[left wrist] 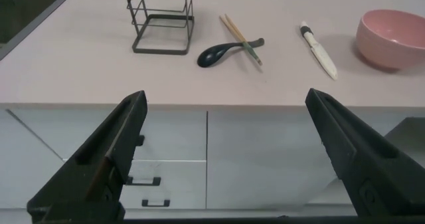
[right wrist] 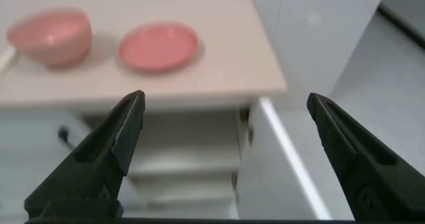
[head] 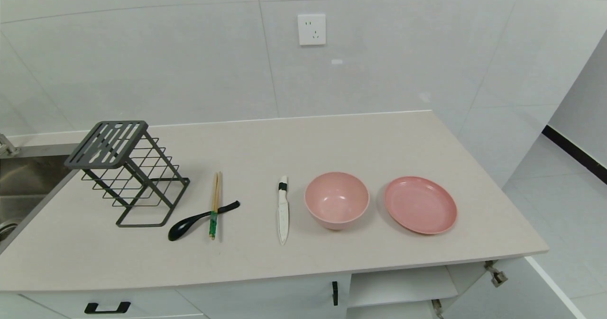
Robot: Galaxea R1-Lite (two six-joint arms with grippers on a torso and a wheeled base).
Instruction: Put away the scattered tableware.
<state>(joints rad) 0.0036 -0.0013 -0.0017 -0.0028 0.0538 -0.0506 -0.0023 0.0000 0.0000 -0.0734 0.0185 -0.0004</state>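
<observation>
Nothing is lifted yet. The left gripper and right gripper gape wide before the bench. Next, I'd judge, comes reaching for the pink plate.

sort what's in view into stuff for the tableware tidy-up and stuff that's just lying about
For the job:
chopsticks
black spoon
white knife
pink bowl
pink plate
wire rack, likely where the cutlery goes

Just there:
wall socket
sink
open cupboard below
</observation>
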